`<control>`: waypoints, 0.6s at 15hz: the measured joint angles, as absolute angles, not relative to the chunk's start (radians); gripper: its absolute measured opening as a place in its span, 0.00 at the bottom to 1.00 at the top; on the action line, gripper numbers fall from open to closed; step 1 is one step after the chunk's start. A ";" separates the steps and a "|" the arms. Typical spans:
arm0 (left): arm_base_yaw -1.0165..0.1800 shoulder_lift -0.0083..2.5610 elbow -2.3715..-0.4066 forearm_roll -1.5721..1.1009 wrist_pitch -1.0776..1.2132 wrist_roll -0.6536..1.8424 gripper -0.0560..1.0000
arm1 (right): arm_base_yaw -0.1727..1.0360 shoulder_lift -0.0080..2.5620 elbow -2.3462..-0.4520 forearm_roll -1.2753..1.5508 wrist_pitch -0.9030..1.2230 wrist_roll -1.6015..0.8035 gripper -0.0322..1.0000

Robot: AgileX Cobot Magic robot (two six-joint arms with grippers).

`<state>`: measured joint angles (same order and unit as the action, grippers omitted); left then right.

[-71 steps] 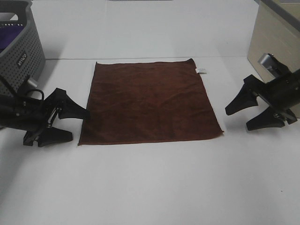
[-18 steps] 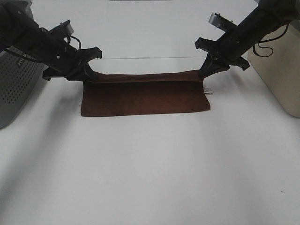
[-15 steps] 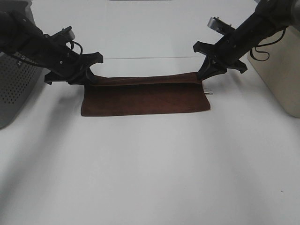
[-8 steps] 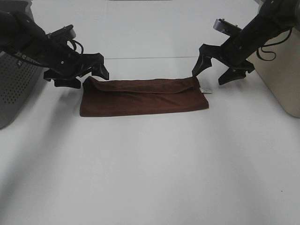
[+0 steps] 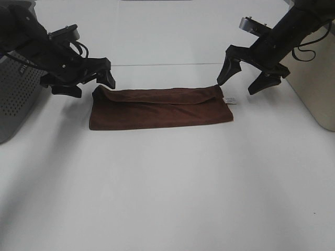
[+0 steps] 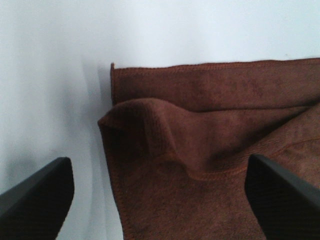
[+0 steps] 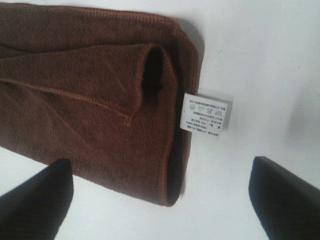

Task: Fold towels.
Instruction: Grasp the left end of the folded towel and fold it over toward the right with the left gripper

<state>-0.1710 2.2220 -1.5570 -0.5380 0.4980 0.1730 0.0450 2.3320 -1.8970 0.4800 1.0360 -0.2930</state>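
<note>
- The left fingers (image 6: 37, 200) stand wide apart with nothing between them, hovering just above the far left corner of the dark reddish-brown microfibre towel (image 6: 200, 165).
- The right fingers (image 7: 285, 200) are likewise spread and empty, above the far right corner, near the small white tag (image 7: 206, 116) that sticks out of the hem.
- The towel (image 5: 159, 107) lies doubled into a long band across the white worktop (image 5: 167, 198), between the two arms.
- Its upper layer is not flush: a soft hump stands up at the far left corner, and a loose lip gapes at the right end.
- It looks light, limp and thin. It will likely drape and sag from wherever it is pinched, keeping no shape of its own.
- The nap should grip well and is unlikely to slip, and nothing here is fragile.
- The best hold is probably at the stitched hems of the corners of a short end. The fingers must bite deep enough to catch both layers, or the lower one may stay behind.
</note>
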 joint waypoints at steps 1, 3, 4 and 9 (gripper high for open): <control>-0.171 2.232 -1.557 -0.529 0.505 0.141 0.86 | 0.045 2.332 -1.897 0.475 1.048 -0.292 0.91; -0.171 2.249 -1.557 -0.522 0.518 0.114 0.85 | 0.045 2.331 -1.897 0.468 1.065 -0.292 0.91; -0.167 2.257 -1.558 -0.520 0.523 0.107 0.85 | 0.045 2.331 -1.897 0.465 1.065 -0.292 0.91; -0.112 2.301 -1.592 -0.592 0.589 0.104 0.79 | 0.045 2.330 -1.897 0.442 1.065 -0.292 0.91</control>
<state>-0.1120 2.3010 -1.5920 -0.5920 0.5890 0.1040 0.0450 2.3300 -1.8970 0.4420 1.0650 -0.2920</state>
